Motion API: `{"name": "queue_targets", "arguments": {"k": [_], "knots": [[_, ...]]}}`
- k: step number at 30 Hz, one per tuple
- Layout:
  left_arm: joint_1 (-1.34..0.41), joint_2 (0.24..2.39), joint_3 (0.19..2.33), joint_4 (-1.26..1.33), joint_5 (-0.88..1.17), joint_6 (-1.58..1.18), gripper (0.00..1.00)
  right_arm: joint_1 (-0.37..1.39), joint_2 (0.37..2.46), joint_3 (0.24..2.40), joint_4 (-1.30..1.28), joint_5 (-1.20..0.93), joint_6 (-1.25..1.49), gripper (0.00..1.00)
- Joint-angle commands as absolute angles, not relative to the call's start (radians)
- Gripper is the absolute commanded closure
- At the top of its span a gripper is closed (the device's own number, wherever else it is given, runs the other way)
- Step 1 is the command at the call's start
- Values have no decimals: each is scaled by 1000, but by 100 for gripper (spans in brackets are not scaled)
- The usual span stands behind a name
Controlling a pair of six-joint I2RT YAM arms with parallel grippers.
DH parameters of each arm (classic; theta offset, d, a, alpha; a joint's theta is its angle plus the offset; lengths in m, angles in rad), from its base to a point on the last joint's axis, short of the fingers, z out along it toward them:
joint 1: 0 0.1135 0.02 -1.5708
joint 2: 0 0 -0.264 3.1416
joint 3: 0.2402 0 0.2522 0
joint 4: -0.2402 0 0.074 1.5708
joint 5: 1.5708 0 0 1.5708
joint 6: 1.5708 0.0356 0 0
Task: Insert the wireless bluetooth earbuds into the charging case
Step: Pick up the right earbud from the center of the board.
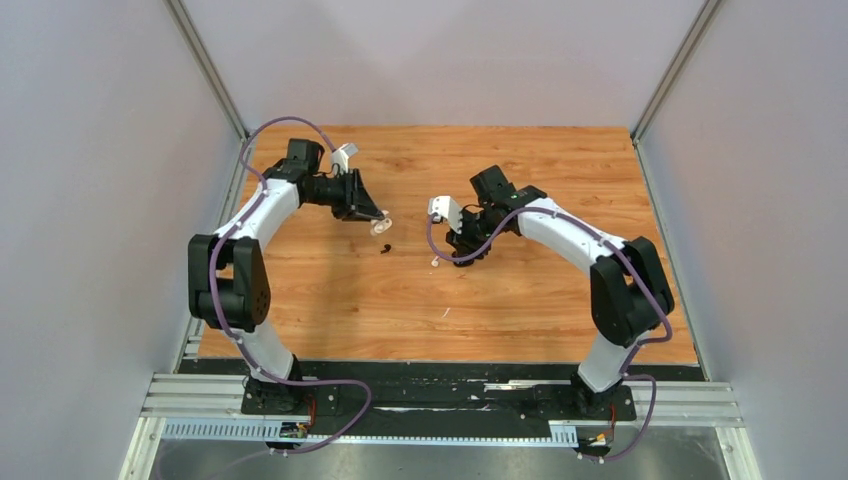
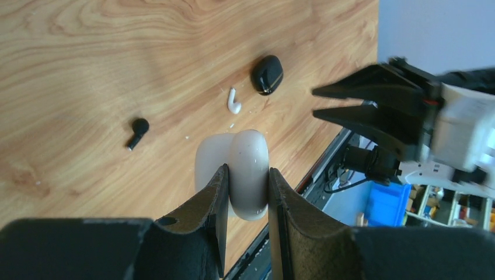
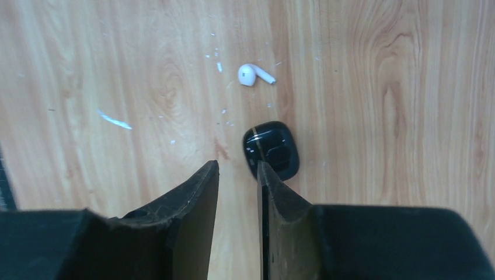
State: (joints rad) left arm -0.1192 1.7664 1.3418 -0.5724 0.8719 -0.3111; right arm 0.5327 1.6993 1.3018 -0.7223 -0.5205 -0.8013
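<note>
While pinching the white case [image 2: 248, 149] tight between both fingers, holds it out over the table, a little left of the middle, with the left gripper [image 2: 247, 175]. Not touching the wood, but well above it. Looks like two round halves side by side, so maybe open, but hard to be sure.

Over on the right, the right gripper [image 3: 238, 169] low over the wood, fingers a little way apart, nothing between them. Just beside one fingertip, the black case [image 3: 271, 149], flat on the table, lid shut. Not grabbed yet.

Loose on the table: the white earbud [image 3: 254, 74], just left of the black case and between the two grippers, and the black earbud [image 2: 138, 131], near the white case, on its near side. Neither one inside a case. Only these two earbuds in sight. No way to tell about any others, maybe tucked inside a case, maybe hidden.

So, by the look of things, not far into the job. Done: white case in a firm grip. Left to do: get the black case open, pick up each tiny earbud, match white with white and black with black, and push each one down into its slot. Likely fiddly, with earbuds so small and smooth.
</note>
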Motion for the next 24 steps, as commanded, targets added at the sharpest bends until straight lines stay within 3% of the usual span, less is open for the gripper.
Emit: {"name": "queue_targets", "arguments": {"k": [1,13,24], "knots": [[-110,1637,1320,-648,869,-234,100,551,1789,1348,-611,-484,-987,69],[-13,1574,1338,-753,853,-146,100,600,2024,1493,-522,-427,-1020,63],[-9,1548,1307,-739,859,-156,100,673,2004,1373,-516,-379,-1095,62]]}}
